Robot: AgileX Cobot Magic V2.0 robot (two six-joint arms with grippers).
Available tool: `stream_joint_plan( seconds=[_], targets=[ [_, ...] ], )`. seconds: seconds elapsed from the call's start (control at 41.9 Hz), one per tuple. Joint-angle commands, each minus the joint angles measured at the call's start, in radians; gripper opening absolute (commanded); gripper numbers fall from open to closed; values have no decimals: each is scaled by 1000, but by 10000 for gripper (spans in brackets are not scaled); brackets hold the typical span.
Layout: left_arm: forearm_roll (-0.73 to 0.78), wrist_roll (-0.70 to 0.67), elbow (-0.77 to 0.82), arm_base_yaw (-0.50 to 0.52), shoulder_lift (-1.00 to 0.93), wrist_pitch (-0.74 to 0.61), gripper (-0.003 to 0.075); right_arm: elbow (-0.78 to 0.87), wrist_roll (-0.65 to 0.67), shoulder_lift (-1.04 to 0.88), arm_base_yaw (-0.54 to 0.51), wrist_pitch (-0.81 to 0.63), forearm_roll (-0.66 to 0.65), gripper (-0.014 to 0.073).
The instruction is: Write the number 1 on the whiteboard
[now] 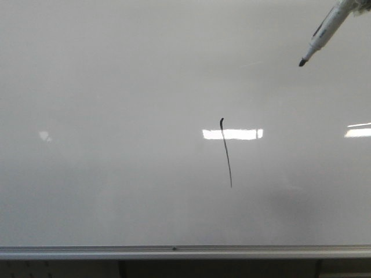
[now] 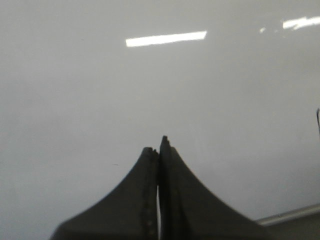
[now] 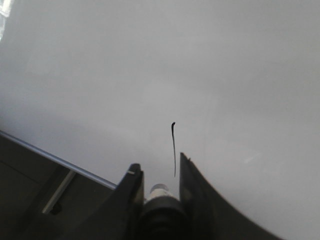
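- The number 1 (image 1: pixel 225 153) stood finished on the whiteboard (image 1: pixel 104 87).
- Right pincer (image 3: pixel 159 172) gripped the marker (image 1: pixel 323 32), seemingly clear.
- Left pincer (image 2: pixel 159 150) was closed, empty.
- Best withdraw straight, avoiding smears.

A large glossy pale grey-white whiteboard (image 1: pixel 116 87) fills nearly the whole front view, with a silver metal strip (image 1: pixel 174 251) along its lower edge. On it, above that strip and about midway along it, stands a thin black, slightly slanted marker stroke, the number 1 (image 1: pixel 226 153), a small hook at its top.
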Motion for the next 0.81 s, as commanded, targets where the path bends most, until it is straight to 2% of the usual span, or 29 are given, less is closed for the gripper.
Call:
stream_joint_plan(
  seconds=[0.0,0.119,0.191,0.286,0.382,0.43,0.62,0.787],
  targets=[
    [-46,52,-107,-71,85,-1,6,-35,-13,-15,-1,7,26,-60],
    [-69,86,-202,-197,190,62,144,-35,-15,-15,-1,66,29,-60],
    [-69,104,-244,-278,250,90,266,-36,-15,-15,-1,95,31,-60],
    [-69,104,-283,-389,326,108,470,-36,-57,-15,-1,137,82,-60],
    [-69,107,-304,-475,394,112,601,-37,-138,-15,-1,195,174,-60],
    [-69,111,-318,-511,427,132,624,-44,-186,-13,-1,230,218,-60],
    [-100,166,-387,-628,531,191,623,-119,-323,12,-1,401,350,-60],
    [-267,332,-447,-675,557,214,620,-168,-362,65,0,497,389,-60]
  ],
)
